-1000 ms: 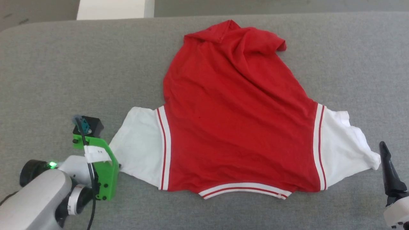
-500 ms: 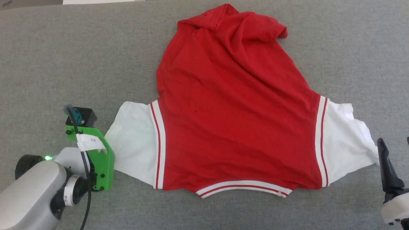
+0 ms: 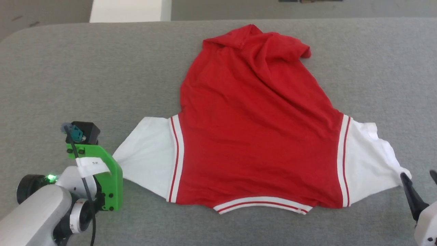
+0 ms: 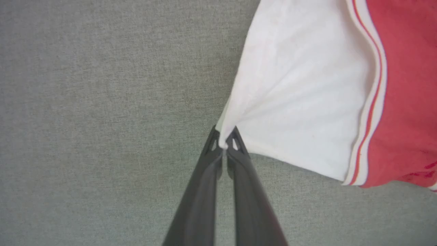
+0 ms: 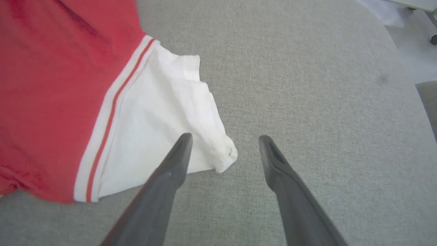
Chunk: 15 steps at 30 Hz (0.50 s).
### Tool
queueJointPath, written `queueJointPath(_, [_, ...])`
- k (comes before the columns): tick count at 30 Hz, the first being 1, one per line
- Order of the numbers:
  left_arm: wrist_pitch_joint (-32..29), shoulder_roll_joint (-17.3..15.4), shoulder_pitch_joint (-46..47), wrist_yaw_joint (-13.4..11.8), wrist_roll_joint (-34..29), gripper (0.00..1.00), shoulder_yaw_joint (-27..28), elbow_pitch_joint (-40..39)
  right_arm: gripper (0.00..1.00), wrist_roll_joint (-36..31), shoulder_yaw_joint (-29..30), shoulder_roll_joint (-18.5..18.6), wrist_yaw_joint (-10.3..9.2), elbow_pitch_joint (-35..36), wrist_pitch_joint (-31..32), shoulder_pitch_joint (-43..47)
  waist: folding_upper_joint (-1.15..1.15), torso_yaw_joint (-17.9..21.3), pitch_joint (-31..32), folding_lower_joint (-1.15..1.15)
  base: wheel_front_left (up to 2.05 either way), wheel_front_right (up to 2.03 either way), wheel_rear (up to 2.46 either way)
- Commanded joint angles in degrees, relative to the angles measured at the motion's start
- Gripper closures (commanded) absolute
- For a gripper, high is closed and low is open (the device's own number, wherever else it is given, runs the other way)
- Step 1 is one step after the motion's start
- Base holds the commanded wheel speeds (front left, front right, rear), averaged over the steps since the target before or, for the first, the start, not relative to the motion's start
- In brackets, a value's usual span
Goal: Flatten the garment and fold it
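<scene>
The garment (image 3: 252,130) lies spread on the grey table (image 3: 68,75), red side up, with white sleeves sticking out at both near sides and striped trim along them. Its far end is bunched and creased. My left gripper (image 3: 113,160) sits at the left sleeve's tip under its green mount. In the left wrist view the left gripper (image 4: 223,145) is shut on the white corner of the garment (image 4: 307,102), which is drawn to a point. My right gripper (image 5: 225,140) is open, its fingers standing either side of the right white corner of the garment (image 5: 153,112).
The grey fabric table ends at a far edge, with a white block (image 3: 126,10) on the floor behind it. Its rounded right corner (image 5: 403,51) lies beyond my right gripper (image 3: 419,175). Bare cloth surface stretches left of the garment.
My left gripper has closed on the left white corner, and that sleeve now tapers to a pinched point. The head camera has shifted; the right gripper stays open.
</scene>
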<state>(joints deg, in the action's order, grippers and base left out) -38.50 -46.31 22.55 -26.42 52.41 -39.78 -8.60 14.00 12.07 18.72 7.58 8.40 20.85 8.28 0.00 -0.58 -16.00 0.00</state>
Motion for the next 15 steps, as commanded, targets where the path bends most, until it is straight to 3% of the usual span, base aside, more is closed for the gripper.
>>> queueJointPath(1, [0.5,-1.0,-0.8,-0.8,-0.3,1.0,0.5,-1.0,0.0,0.5,0.4,0.5,-0.09,-0.7,2.5,-0.3,0.0,-1.6,1.1,0.0,0.0,0.0,0.0])
queueJointPath(6, [1.3,-2.1,-1.5,-2.1,-1.4,1.0,0.7,-4.3,0.0,0.4,1.4,1.9,-0.09,-3.0,11.4,-3.0,0.0,-3.1,0.8,0.0,0.0,0.0,0.0])
queueJointPath(15, [1.4,-1.2,-0.5,-1.6,-2.4,1.0,-0.3,-5.6,0.0,1.3,-1.7,4.1,-0.09,-6.7,21.2,-6.1,0.0,-5.1,-1.1,0.0,0.0,0.0,0.0])
